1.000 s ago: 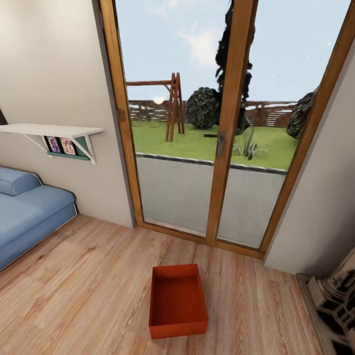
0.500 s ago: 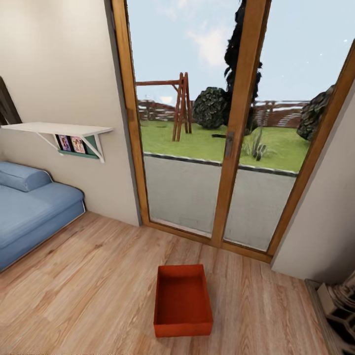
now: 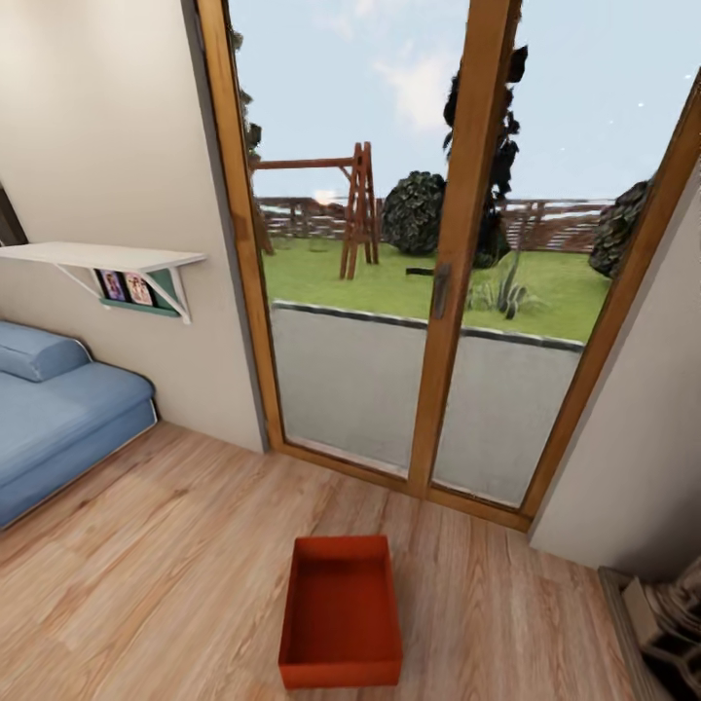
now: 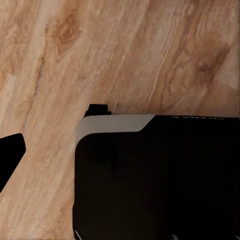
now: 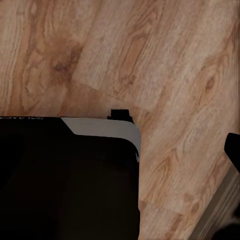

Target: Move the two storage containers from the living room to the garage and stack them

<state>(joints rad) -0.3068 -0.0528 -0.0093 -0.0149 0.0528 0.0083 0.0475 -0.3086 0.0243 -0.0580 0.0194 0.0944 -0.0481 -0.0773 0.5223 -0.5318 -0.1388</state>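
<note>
You have rolled nearer the red bin (image 3: 341, 613) at 6 o'clock. Glass doors (image 3: 428, 273) at 12, sofa (image 3: 58, 428) at 9. Your grippers are open and empty.

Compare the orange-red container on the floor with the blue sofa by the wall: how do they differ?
The storage container is orange-red, hard-sided and open-topped; the sofa is blue, padded and rounded. The container is small and whole in the head view, out in the open before the glass doors; the sofa is far larger, cut by the picture's left edge, under a wall shelf. Both rest on the wood plank floor.
</note>
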